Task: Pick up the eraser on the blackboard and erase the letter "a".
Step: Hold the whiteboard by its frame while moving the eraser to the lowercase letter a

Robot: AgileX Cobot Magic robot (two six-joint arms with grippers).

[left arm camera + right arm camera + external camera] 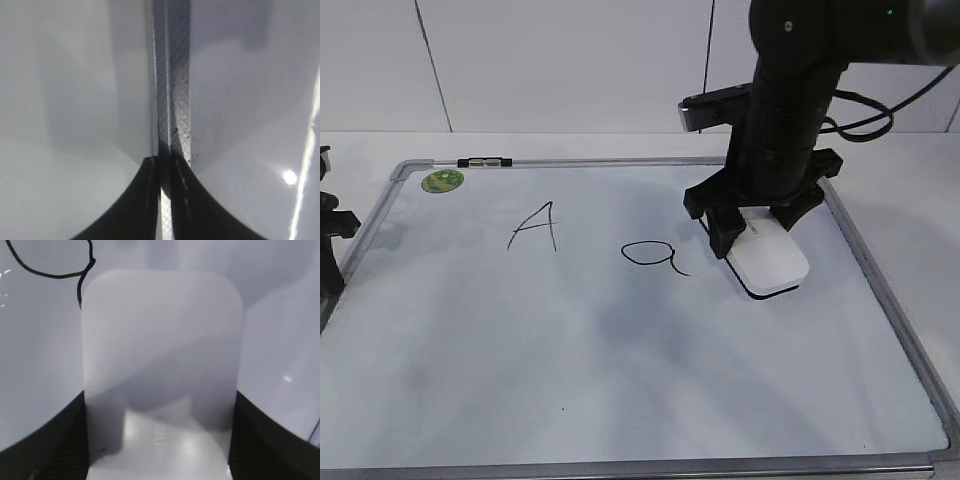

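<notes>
While the right gripper (757, 222) clamps the eraser (769, 258) by its long sides
Glossy, light, stiff plastic; could slip sideways

The scene is viewed by the exterior camera from the board's near edge, at a downward slant, so that almost the whole whiteboard (620, 350) is taken in, with a wall behind. The left wrist view is aimed down, very close, at the board's frame (172, 100), which runs straight up the picture between two dark fingers (145, 200). The right wrist view is likewise held close and pointed down along the eraser (160, 355), with part of the letter "a" (55, 265) seen at top left. The eraser (768, 255) and the "a" (650, 255) are shared by the right wrist and exterior views.
</notes>
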